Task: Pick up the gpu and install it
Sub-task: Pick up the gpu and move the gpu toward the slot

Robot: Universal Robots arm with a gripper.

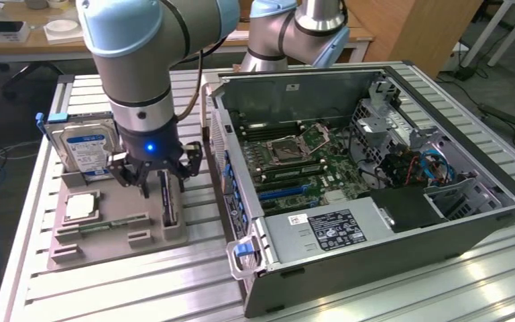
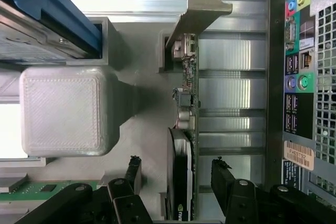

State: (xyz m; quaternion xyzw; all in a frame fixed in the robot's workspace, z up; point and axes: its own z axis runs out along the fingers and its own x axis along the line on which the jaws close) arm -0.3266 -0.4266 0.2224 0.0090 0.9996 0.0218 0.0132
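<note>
The gpu (image 1: 167,198) stands on its edge in a slot of the grey holder tray (image 1: 115,249), between the hard drive and the computer case. In the wrist view I look down on the gpu's (image 2: 187,103) thin edge, with its silver bracket (image 2: 202,9) at one end and the black fan rim (image 2: 177,182) at the other. My gripper (image 1: 155,177) hangs directly over the card and is open. One black finger (image 2: 133,170) stands on each side of the card, the other finger (image 2: 223,174) toward the case, neither touching it. My gripper (image 2: 178,172) straddles the fan end.
A silver hard drive (image 1: 86,149) stands upright at the tray's far end. A square chip (image 1: 80,206) and a green memory stick (image 1: 105,225) lie in the tray. The open computer case (image 1: 374,168) sits close to the exterior view's right, its rear port panel (image 2: 299,77) beside the card.
</note>
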